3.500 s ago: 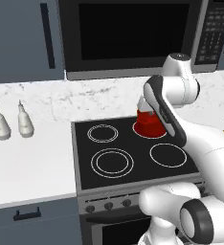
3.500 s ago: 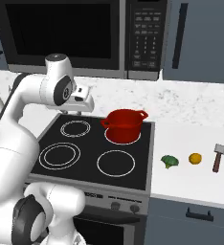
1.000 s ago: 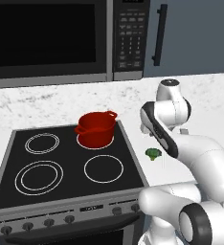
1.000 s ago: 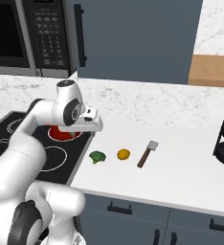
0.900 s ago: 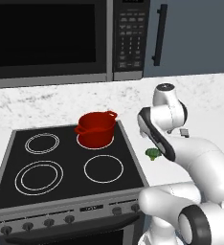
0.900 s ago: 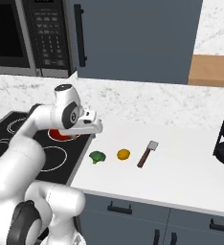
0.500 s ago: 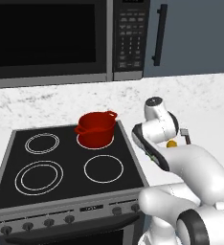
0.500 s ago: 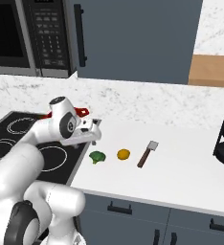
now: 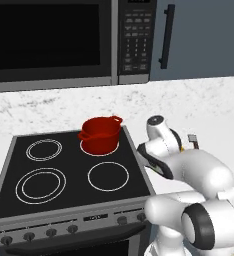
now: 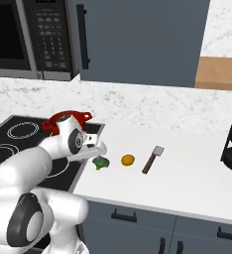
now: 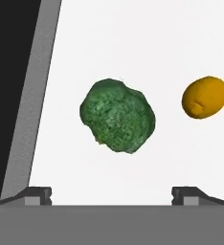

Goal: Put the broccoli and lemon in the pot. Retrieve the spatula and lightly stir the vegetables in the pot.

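Green and knobbly, the broccoli (image 11: 117, 116) sits just above the middle of your hand view, on the white counter (image 11: 147, 43). The two dark fingertips (image 11: 37, 194) rise at the bottom edge, one far to each side of it, so you have the pincer (image 11: 112, 196) spread wide with nothing between its jaws. To the right of the broccoli in that view, apart from it, lies the yellow lemon (image 11: 205, 96); a dark sliver at the right edge is too cut off to name. Down the left side run the grey rim and black glass of the stove (image 11: 8, 95).

In the right base view you find the broccoli (image 10: 101, 162) left of centre on the counter (image 10: 187, 183), close to the stove's edge, with the white hand directly above it. The lemon (image 10: 128, 159) is just to its right, and the spatula (image 10: 152, 158) lies a little further right, blade toward the top of the frame. The red pot (image 10: 83, 117) shows behind the arm, partly hidden by it.

In the left base view the pot (image 9: 100, 134) stands at centre on the stove's (image 9: 69, 175) upper right burner, well apart from the vegetables, with the microwave (image 9: 69, 40) filling the upper left
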